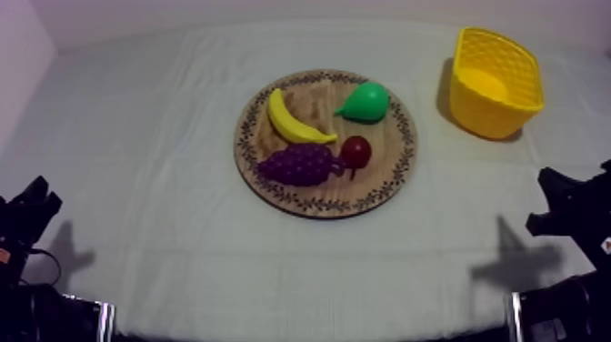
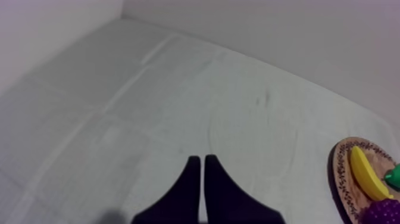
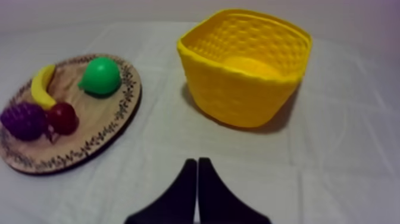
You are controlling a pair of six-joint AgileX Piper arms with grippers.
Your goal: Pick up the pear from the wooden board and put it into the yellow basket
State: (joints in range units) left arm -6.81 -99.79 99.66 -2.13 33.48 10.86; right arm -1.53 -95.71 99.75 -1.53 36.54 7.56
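Pear [image 1: 365,101]: green, glossy, by the board [image 1: 386,170] rim facing the basket [image 1: 491,114].
Room: bare bench [image 1: 433,150] between board and basket.
Tools: left tool [image 2: 201,159], right tool [image 3: 197,161] clenched, empty.

You can see a grey-white table cloth [image 1: 164,227] with soft folds spread out flat, and a plain pale wall [image 1: 273,9] stands right behind it.
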